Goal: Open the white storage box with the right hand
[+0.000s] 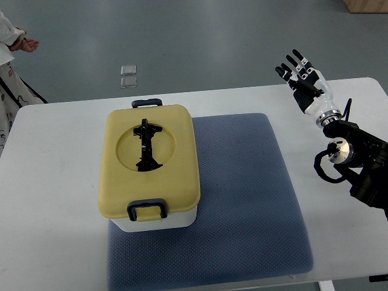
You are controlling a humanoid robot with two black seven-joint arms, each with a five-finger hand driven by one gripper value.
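One right hand (301,76) hovers over the desk's (54,157) far right corner, fingers (295,59) spread wide, holding and touching nothing. Well apart to its left, the white storage box (150,165) sits on a blue mat (242,194), yellow lid (176,151) closed, both latches down.

Right arm (357,160) cut off by right edge, upper part out of view. Person (12,54) at upper left cropped by left edge; only sleeve, hand, patterned cloth visible. Brown object (367,5) in top right corner cut by frame, identity unclear. Counter (54,200) and blue mat (242,200) run past bottom edge. Two small clear items (128,76) on floor too small to identify.
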